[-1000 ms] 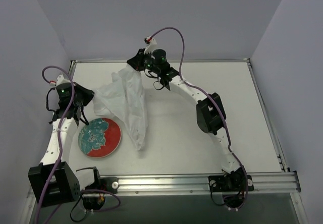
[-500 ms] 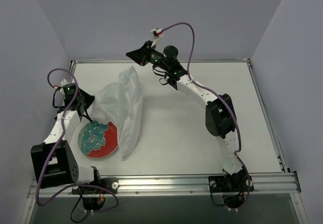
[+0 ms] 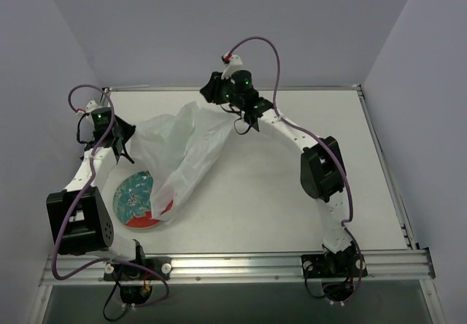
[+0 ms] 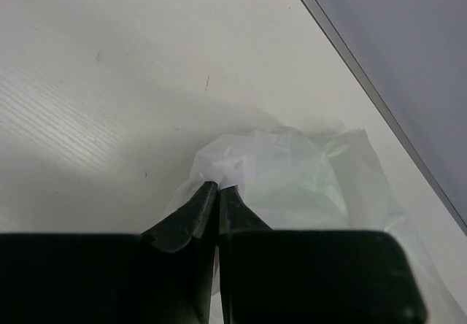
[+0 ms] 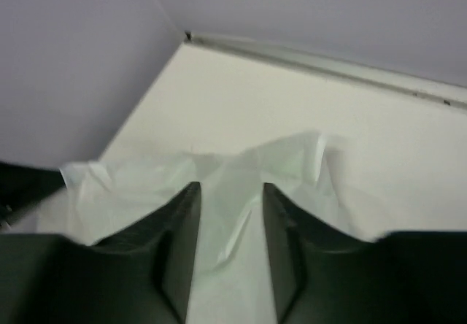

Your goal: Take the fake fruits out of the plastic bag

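The white translucent plastic bag [image 3: 182, 149] lies spread across the left of the table, and its lower end drapes over the right part of the red-rimmed plate [image 3: 131, 200]. My left gripper [image 3: 124, 140] is shut on the bag's left edge; the left wrist view shows its tips [image 4: 217, 186] pinching the film [image 4: 292, 171]. My right gripper [image 3: 213, 90] is at the bag's far top corner. In the right wrist view its jaws [image 5: 230, 187] stand apart over wrinkled film [image 5: 131, 185]. No fake fruits show; the film has only a faint green tint.
The table's raised back rail [image 3: 292, 87] runs just behind the right gripper. The left wall is close to the left arm [image 3: 91, 171]. The metal front rail [image 3: 292, 262] carries both arm bases.
The bag has dropped from a tall bunched shape and spread wide, and now covers part of the plate. The right gripper has come down and to the right. The left gripper has shifted slightly back.
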`<action>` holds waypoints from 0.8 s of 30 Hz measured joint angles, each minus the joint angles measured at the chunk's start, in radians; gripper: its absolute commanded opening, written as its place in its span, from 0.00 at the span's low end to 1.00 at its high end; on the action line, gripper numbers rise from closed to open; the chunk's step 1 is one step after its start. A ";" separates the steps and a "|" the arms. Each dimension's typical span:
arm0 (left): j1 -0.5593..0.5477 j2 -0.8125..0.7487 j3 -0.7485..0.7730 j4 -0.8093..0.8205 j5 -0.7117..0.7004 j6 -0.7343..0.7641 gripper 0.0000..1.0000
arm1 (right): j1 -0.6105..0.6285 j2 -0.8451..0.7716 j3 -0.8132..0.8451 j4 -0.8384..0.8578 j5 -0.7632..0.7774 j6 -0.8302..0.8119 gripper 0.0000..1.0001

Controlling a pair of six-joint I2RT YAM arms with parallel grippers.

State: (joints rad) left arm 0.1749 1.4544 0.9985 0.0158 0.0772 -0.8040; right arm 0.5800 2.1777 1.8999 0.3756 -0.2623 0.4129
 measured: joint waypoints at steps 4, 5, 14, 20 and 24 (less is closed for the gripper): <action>-0.010 0.001 -0.002 0.013 0.013 0.004 0.03 | 0.119 -0.077 -0.113 -0.094 0.147 -0.088 0.90; -0.010 0.001 -0.005 0.019 0.016 0.004 0.02 | 0.144 -0.080 -0.113 -0.110 0.179 -0.094 0.91; -0.061 -0.003 -0.034 0.026 0.023 0.016 0.02 | 0.037 0.126 0.204 -0.289 0.202 -0.138 0.95; -0.084 -0.005 -0.034 0.026 0.023 0.027 0.02 | -0.100 0.300 0.264 -0.369 -0.098 -0.072 0.92; -0.084 -0.005 -0.034 0.026 0.021 0.031 0.02 | -0.140 0.383 0.268 -0.406 -0.293 -0.013 0.83</action>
State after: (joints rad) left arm 0.0914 1.4490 0.9642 0.0422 0.0982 -0.7731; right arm 0.4400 2.5610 2.1677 -0.0303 -0.5552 0.4004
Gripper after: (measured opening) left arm 0.028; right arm 0.908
